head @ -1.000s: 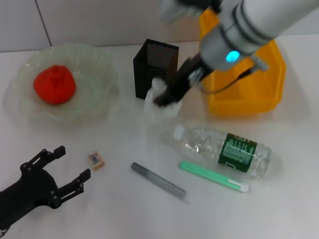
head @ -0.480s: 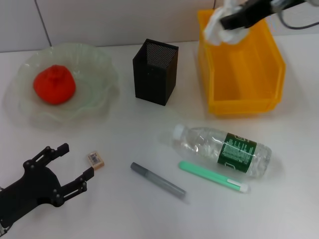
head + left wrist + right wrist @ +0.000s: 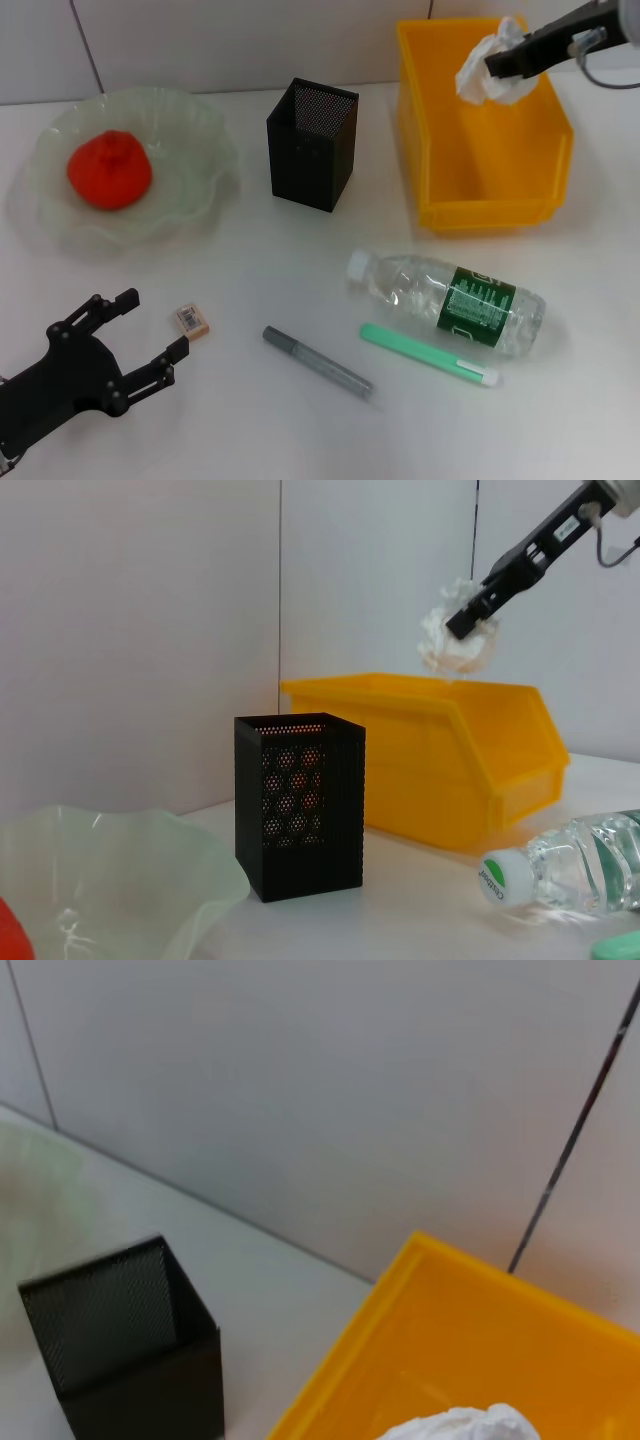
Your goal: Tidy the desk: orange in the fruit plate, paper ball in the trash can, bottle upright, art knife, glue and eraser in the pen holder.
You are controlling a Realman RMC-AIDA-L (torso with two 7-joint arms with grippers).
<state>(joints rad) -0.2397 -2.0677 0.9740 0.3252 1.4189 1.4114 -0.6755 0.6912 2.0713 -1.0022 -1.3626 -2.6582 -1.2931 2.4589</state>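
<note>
Above the bin [image 3: 430, 120], the right gripper [image 3: 497, 66] pinches the paper ball [image 3: 490, 72]; left gripper [image 3: 125, 345] rests spread by the eraser [image 3: 192, 321].

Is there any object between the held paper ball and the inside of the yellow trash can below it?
Nothing visible. The right gripper holds the paper ball above the open trash can, whose visible interior looks bare.

1 orange [image 3: 110, 170], 1 fruit plate [image 3: 200, 130], 1 pen holder [image 3: 311, 145], 1 trash can [image 3: 480, 190], 1 paper ball [image 3: 490, 70], 1 bottle [image 3: 450, 300], 1 eraser [image 3: 192, 321], 2 pens [image 3: 318, 362]
</note>
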